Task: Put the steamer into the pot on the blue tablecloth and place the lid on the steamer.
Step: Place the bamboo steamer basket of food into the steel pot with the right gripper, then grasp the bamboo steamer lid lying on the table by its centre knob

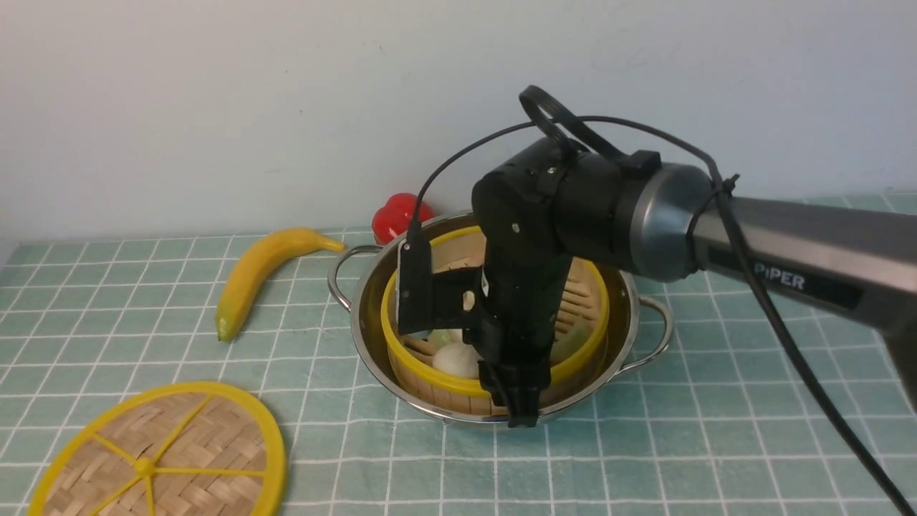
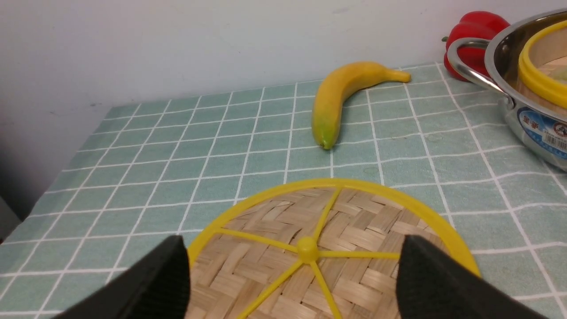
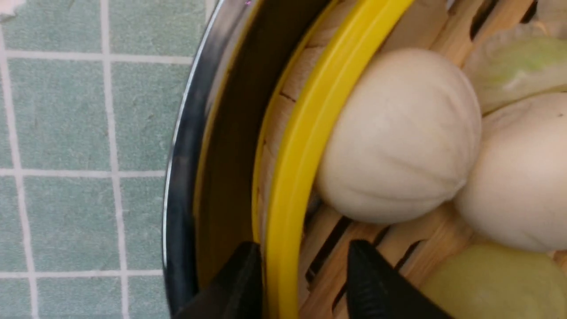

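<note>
Pot (image 1: 367,337): on the cloth (image 1: 645,459), with the steamer (image 1: 419,373) inside it. This step looks done.
Lid (image 1: 193,444): flat on the cloth, well apart from the pot.
Right gripper (image 1: 523,412): jaws apart astride the steamer rim, gripping nothing.
Left gripper (image 2: 292,266): wide open above the lid, empty.
Next: I think the right gripper lifts clear and the left one takes the lid.
Writing: "PiPER" on the right arm (image 1: 788,251). The pot's blue sticker (image 2: 542,133) is unreadable.

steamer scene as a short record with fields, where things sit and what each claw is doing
steamer: inside the pot, buns in it
pot: on the blue tablecloth
lid: flat on the blue tablecloth, front-left of the pot, not on the steamer
right claw: open, straddling the steamer rim
left claw: open, facing the lid
</note>
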Tool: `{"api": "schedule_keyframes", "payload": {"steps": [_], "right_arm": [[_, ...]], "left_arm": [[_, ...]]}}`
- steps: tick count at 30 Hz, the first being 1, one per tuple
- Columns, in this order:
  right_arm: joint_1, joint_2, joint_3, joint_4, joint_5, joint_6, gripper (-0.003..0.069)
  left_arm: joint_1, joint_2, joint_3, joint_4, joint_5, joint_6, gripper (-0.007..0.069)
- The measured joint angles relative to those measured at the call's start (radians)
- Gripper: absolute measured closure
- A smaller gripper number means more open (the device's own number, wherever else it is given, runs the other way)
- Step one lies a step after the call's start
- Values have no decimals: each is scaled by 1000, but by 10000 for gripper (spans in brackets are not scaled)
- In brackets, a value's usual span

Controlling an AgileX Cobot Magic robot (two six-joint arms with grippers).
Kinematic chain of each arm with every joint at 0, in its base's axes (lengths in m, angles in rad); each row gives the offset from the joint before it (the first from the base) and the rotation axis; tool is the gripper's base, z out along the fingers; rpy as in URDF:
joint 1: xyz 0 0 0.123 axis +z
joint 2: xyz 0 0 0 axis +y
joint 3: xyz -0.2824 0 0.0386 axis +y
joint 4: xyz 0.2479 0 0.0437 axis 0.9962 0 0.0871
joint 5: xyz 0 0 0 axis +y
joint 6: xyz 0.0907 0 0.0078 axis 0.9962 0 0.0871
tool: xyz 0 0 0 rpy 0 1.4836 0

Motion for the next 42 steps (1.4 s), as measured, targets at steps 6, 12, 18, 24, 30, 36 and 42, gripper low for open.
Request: {"api": "schedule_keyframes", "payload": {"steps": [6,12,18,24,30,36,42], "right_arm": [[0,-14,0,0,41,0,340],[0,-57,-1,-3,43,0,340],[0,-102,-56,-6,50,24,340],[0,-165,-134,-91,51,199,362],[0,-252,-195,-237,50,468,573],[-1,-383,-200,-332,51,797,673],[-1,-474,-203,-335,52,945,671]], "left_arm": [[0,0,0,0,0,0,46],[0,0,0,0,0,0,46],[0,0,0,0,0,0,46],[0,0,0,0,0,0,46],[0,0,0,0,0,0,46],[0,0,0,0,0,0,46],[0,0,0,0,0,0,46]]}}
